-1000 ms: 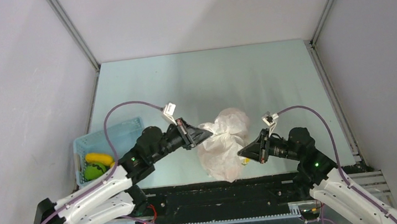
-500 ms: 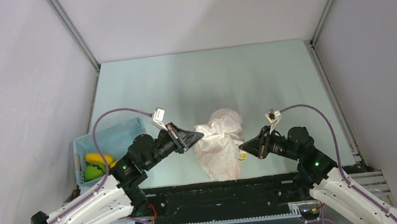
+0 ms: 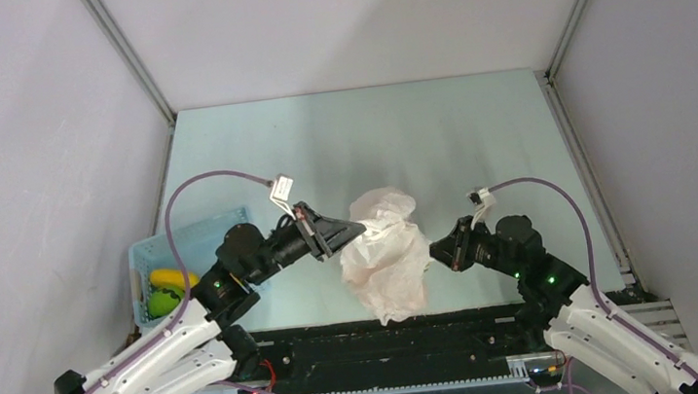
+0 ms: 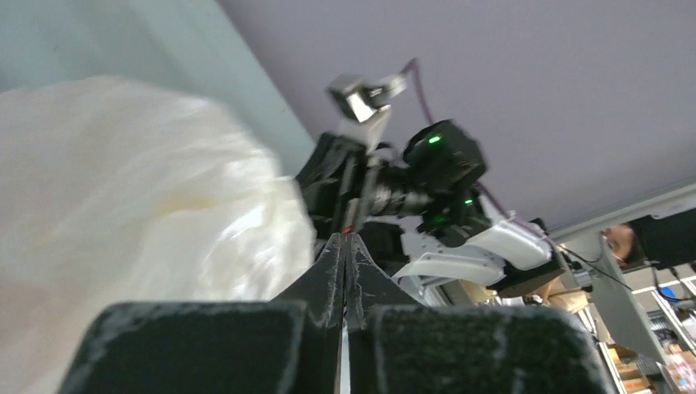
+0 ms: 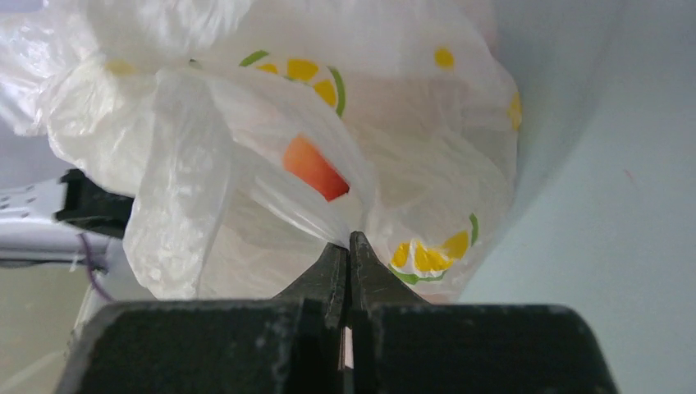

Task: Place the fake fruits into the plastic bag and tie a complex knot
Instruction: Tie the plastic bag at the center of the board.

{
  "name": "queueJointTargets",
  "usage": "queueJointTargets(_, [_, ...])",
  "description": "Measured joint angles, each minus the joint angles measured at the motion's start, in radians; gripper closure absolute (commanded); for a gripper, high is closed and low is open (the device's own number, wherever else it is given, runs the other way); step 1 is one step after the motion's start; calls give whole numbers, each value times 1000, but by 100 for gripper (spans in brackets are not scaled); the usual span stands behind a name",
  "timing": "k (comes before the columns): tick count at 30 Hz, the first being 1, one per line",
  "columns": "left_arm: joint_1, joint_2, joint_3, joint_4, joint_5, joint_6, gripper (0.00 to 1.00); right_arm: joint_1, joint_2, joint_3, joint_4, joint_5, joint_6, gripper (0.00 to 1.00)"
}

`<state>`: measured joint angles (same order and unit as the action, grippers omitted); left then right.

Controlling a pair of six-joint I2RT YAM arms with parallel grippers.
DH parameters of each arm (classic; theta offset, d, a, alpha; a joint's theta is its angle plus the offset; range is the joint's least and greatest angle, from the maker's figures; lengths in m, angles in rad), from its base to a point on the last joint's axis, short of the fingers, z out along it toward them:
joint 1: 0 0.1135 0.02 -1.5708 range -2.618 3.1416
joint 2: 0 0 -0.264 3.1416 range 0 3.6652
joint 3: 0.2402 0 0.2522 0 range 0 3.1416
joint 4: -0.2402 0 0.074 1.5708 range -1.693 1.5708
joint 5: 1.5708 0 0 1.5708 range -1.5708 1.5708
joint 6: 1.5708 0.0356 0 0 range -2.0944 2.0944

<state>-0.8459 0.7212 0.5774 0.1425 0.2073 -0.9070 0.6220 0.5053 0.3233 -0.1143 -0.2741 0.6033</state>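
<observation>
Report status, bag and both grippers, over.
Left gripper shut, tip at plastic bag. Right gripper shut, pinching its film. Yellow, green fruits in blue basket.

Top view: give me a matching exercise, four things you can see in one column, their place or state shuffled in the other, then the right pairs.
Things
1. plastic bag
2. blue basket
3. yellow fruit
4. right gripper

Places or states
A. lying inside the basket
B. white and crumpled, in the centre
C. slatted, at the far left
D. shut on the bag's plastic

Pairs: 1-B, 2-C, 3-A, 4-D
</observation>
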Motion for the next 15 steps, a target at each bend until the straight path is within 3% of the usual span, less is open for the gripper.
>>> queueJointTargets(11, [37,52,81,151,106,14,100,-2,39,0,-61,71,-22,100])
queueJointTargets(15, [79,58,82,114,128,31,100,-2,16,0,-60,43,-46,92])
